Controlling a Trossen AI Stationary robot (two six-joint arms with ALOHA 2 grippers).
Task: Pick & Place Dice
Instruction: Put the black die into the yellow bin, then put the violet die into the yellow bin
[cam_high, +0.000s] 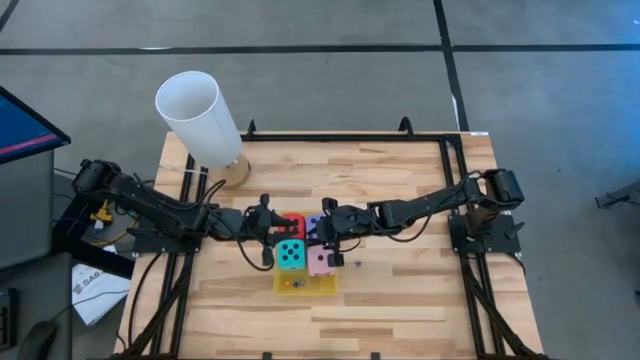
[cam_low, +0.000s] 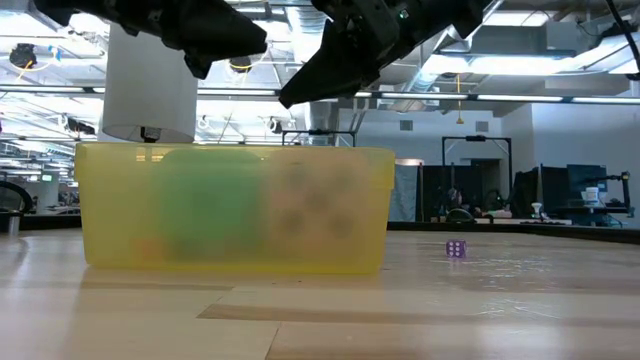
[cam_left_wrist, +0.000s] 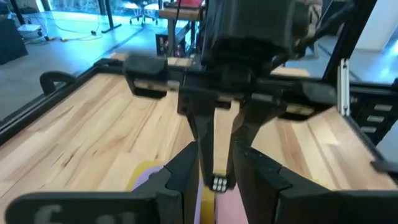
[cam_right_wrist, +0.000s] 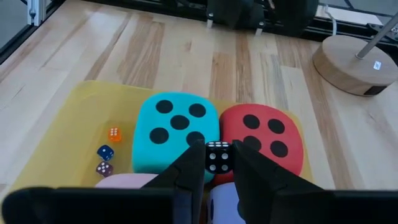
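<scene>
The yellow tray (cam_high: 305, 285) holds four big dice: cyan (cam_right_wrist: 176, 130), red (cam_right_wrist: 264, 137), pink (cam_high: 322, 262) and purple (cam_high: 315, 224). Three tiny dice, orange (cam_right_wrist: 114, 133), blue (cam_right_wrist: 105, 152) and purplish (cam_right_wrist: 104, 168), lie on the tray floor beside the cyan one. My right gripper (cam_right_wrist: 218, 149) hangs over the seam between the cyan and red dice, shut on a tiny black die. My left gripper (cam_left_wrist: 217, 151) hovers at the tray's left side, facing the right one, its fingers a narrow gap apart and empty. A tiny purple die (cam_low: 456, 249) sits on the table right of the tray. My right gripper pinches the tiny black white-pipped die (cam_right_wrist: 217, 158) between its two fingertips (cam_right_wrist: 194, 160), on two opposite faces. The fingers slant down from the table's right side. The die is lifted above the big dice, and in the low view the fingers end above the tray's rim.
A tall white cylinder lamp (cam_high: 198, 112) on a round wooden base (cam_high: 236, 170) stands at the table's far left corner. Black frame rails (cam_high: 340, 137) run along the table edges. Bare wood lies near and right of the tray.
</scene>
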